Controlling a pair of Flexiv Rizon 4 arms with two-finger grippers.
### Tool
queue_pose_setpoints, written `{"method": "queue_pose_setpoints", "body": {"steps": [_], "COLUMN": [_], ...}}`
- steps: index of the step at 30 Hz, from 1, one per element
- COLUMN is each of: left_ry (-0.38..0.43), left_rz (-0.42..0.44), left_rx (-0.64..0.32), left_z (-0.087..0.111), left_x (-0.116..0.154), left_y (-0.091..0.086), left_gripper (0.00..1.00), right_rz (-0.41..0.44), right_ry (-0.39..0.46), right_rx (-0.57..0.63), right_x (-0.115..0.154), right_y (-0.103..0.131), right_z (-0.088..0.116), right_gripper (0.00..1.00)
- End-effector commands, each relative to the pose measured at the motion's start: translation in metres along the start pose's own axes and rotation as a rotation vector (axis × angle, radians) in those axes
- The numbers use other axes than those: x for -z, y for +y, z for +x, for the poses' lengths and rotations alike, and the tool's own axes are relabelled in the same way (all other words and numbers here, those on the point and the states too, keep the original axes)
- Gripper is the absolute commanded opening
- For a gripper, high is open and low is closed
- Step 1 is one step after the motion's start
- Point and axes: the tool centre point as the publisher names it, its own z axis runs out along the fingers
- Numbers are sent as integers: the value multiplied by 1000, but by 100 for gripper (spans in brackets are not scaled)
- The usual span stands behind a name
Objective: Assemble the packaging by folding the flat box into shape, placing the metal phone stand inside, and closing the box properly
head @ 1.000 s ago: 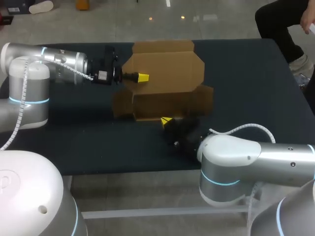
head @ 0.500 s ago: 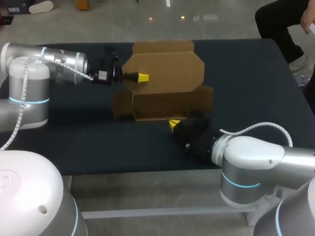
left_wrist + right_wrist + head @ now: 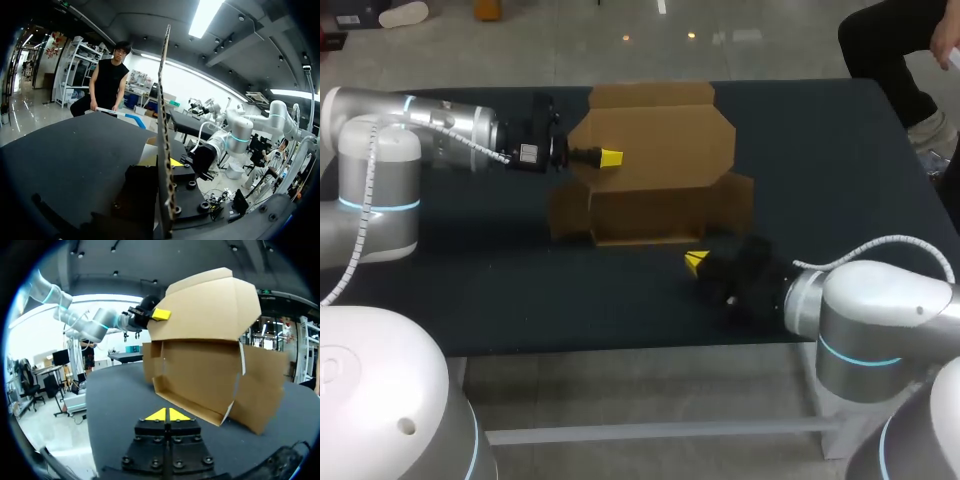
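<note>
A brown cardboard box stands half folded in the middle of the dark table, its side flaps spread out. Its big lid panel is raised behind it. My left gripper is shut on that panel's left edge; in the left wrist view the panel runs edge-on between the yellow tips of the left gripper. My right gripper is shut and holds nothing, a short way in front of the box's right half. In the right wrist view the box lies ahead of the right gripper. No phone stand shows.
The dark table has bare room to the right of the box and along its front edge. The box's right side flap sticks out toward my right gripper. My left arm lies over the table's left part.
My right gripper has drawn back from the box's front wall, moving right and toward the table's front edge. The left gripper and the box have stayed still.
</note>
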Motion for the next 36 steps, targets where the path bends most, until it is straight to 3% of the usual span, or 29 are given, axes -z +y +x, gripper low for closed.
{"method": "queue_pose_setpoints", "body": {"steps": [1, 23, 34, 36], "left_ry": [0, 0, 0, 0], "left_rz": [-2, -2, -2, -2], "left_rx": [1, 1, 1, 1], "left_z": [-1, -1, -1, -1], "left_x": [-1, -1, -1, -1], "left_y": [3, 3, 3, 3], "left_gripper": [0, 0, 0, 0], "right_rz": [34, 24, 52, 60], "right_ry": [39, 44, 41, 47], "right_rx": [5, -11, 34, 48], "right_x": [15, 66, 85, 88], "right_y": [2, -22, -19, -19], "right_z": [-2, -19, -26, -28], "right_gripper": [0, 0, 0, 9]}}
